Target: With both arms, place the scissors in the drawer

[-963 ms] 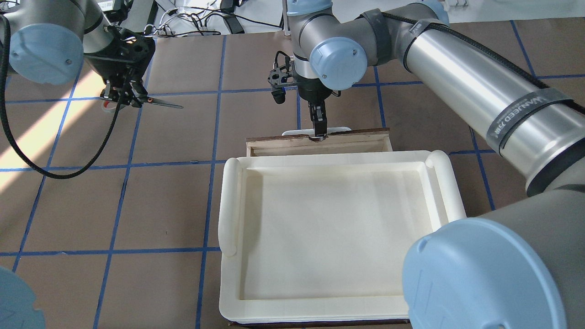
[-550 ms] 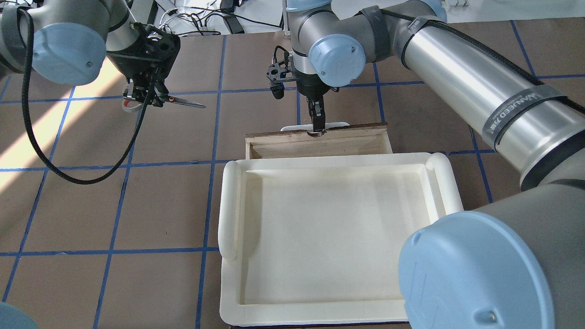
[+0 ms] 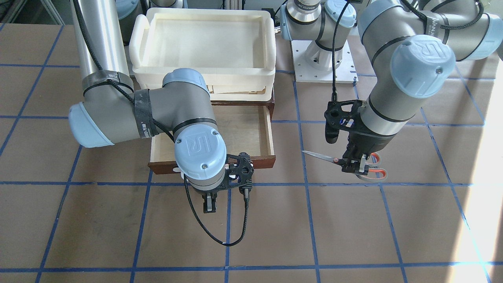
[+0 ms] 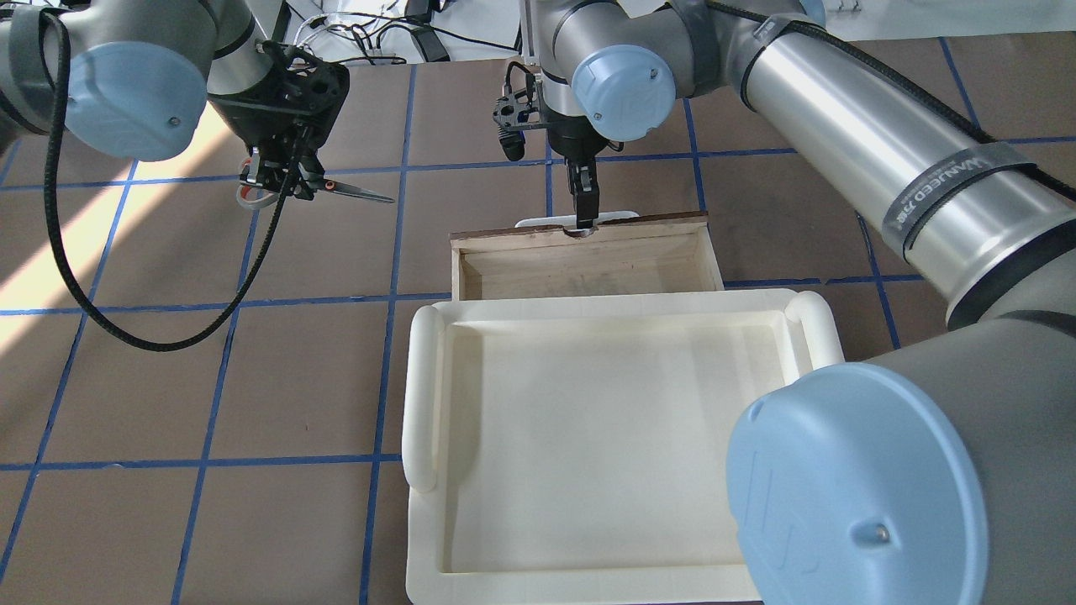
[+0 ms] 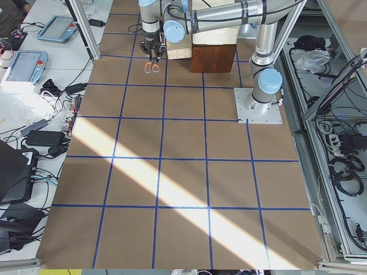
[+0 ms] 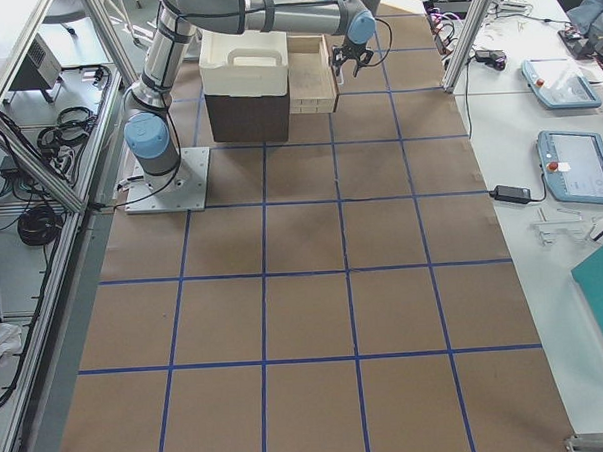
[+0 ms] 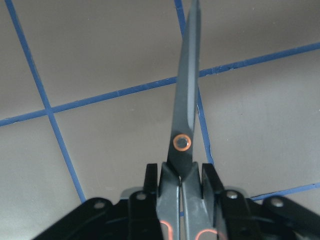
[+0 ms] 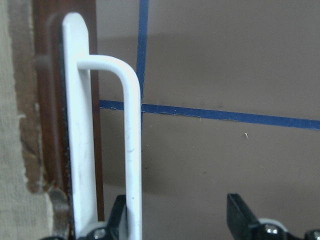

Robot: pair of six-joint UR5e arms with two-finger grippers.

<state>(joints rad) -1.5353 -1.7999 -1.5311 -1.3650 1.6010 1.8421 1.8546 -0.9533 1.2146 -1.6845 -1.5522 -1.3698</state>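
We see left gripper pinching scissors just behind pivot, blades closed. Right gripper spread open around white handle of open drawer.

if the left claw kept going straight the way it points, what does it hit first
Probably the bare brown tabletop with blue tape lines: the left claw points down at it, clear of the reddish-brown wooden drawer. The grey, orange-looped scissors it grips stick out sideways. Height is unclear.
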